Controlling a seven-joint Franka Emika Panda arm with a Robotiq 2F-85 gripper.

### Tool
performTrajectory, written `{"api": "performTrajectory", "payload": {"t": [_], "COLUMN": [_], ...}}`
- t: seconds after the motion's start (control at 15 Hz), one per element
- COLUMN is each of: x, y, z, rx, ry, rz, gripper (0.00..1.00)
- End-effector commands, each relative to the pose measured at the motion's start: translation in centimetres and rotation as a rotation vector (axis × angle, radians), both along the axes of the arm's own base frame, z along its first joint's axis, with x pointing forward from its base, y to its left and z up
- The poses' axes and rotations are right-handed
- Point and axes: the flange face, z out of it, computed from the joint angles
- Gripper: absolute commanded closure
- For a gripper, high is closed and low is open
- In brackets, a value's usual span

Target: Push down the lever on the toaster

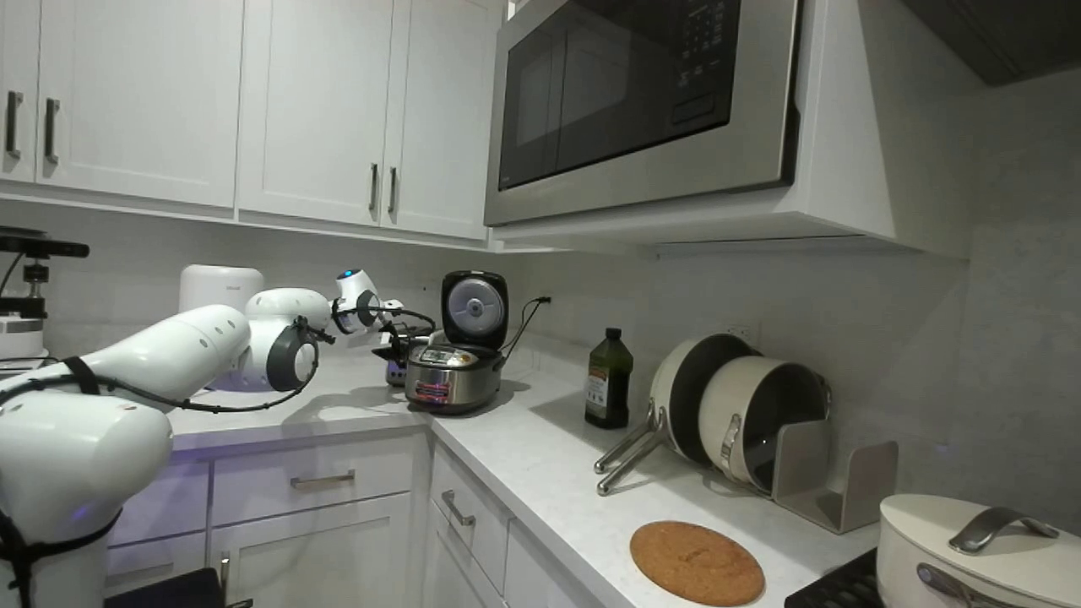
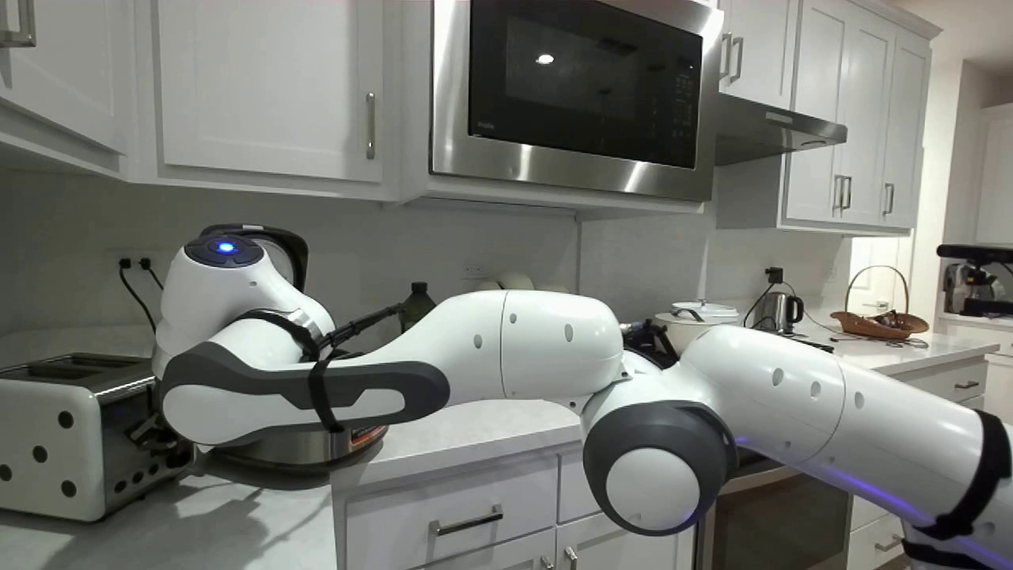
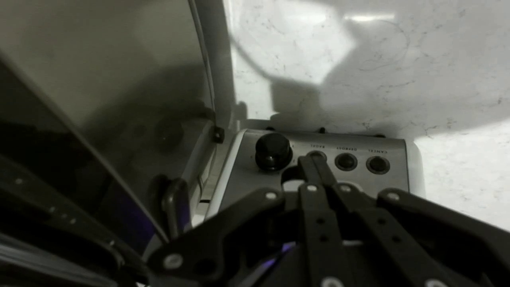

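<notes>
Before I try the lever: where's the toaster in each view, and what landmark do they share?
In an exterior view: toaster left of centre, mostly hidden behind the rice cooker.
In an exterior view: toaster at the left edge, partly behind the arm.
Wrist view: toaster in the lower middle, partly covered by the gripper.
Shared landmark: the rice cooker, right of the toaster in both exterior views, left of it in the wrist view.

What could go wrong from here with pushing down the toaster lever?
The shut fingers partly cover what looks like the lever, so the push may land off-center and slip. They also overlap the bagel button in the wrist view and might press it by mistake. The rice cooker stands close beside the toaster, so a sideways drift could bump it.
</notes>
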Motion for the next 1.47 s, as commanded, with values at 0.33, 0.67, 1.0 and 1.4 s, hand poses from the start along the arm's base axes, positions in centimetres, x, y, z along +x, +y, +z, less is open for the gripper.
{"api": "performTrajectory", "payload": {"t": [0.33,0.67,1.0,1.4], "x": [0.1,-0.4,-0.5,-1.1], "y": [-0.4,-0.8,-0.9,-0.2], "z": [-2.8,-5.4,-7.5,-3.7], "rx": [-0.057,-0.119,-0.158,-0.100], "ry": [0.055,0.124,0.172,0.167], "rz": [-0.045,-0.065,-0.073,-0.061], "gripper": [1.00,1.00,1.00,1.00]}}
